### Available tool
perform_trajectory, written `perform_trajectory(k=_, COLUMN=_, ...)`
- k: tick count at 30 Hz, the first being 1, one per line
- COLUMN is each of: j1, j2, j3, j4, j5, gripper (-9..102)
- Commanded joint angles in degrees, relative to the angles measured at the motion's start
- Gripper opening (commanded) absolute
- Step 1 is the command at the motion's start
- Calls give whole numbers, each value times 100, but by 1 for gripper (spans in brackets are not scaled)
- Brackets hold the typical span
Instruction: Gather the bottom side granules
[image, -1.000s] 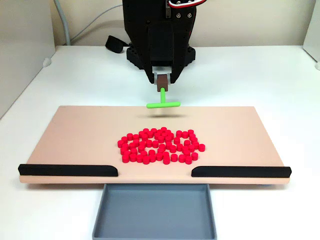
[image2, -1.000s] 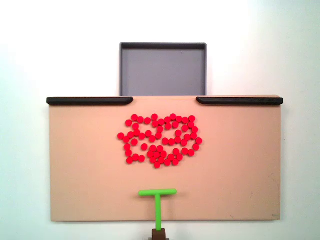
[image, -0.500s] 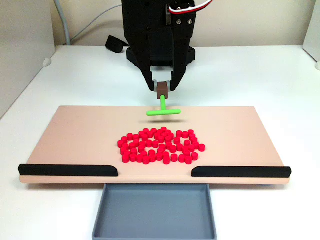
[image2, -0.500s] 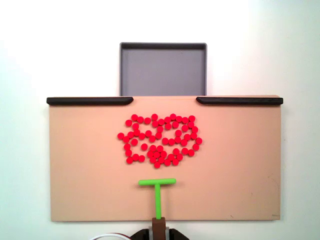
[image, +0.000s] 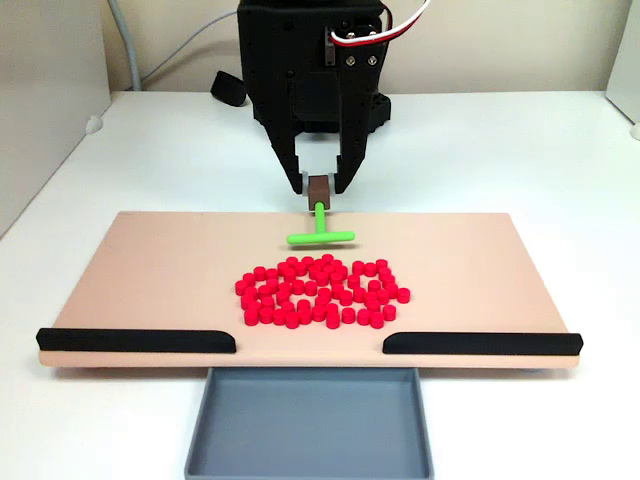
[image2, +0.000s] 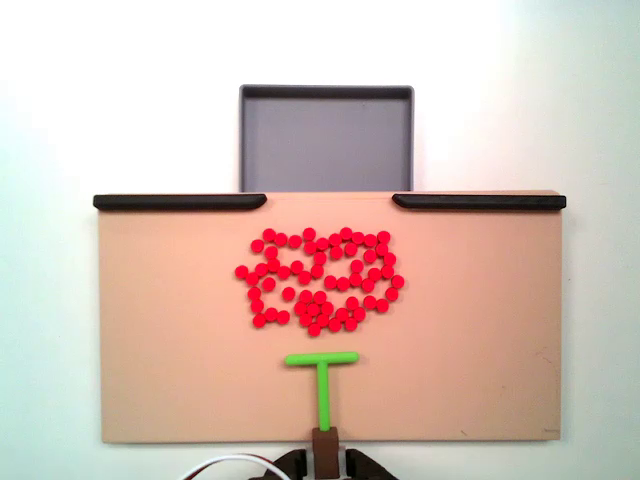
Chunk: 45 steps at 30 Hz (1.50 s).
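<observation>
On the tan board (image2: 160, 380), the granules (image2: 318, 281) lay in one loose red cluster near the middle, between the two black rails (image2: 180, 201) and the green T-shaped pusher (image2: 321, 375). The gripper (image: 320, 188) was clamped on the pusher's brown block (image: 320, 189), jaws pressed against its sides, with the crossbar just short of the cluster's near edge and not touching it. In a fixed view the grey tray (image: 310, 425) sat beyond the gap between the rails. The bar looked narrower than the cluster, so a straight push would likely let granules spill round both ends. A bar riding too high could skip over the granules; a hard shove could scatter them towards the gap
</observation>
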Motion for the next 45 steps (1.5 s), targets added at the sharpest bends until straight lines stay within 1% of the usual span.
perform_trajectory(k=1, j1=26, j2=0, j3=-26, j4=-35, j5=-26, gripper=0)
perform_trajectory(k=11, j1=0, j2=-97, j3=-35, j4=-158, j5=18, gripper=0)
perform_trajectory(k=45, j1=0, j2=-202, j3=-132, j4=-193, j5=26, gripper=0)
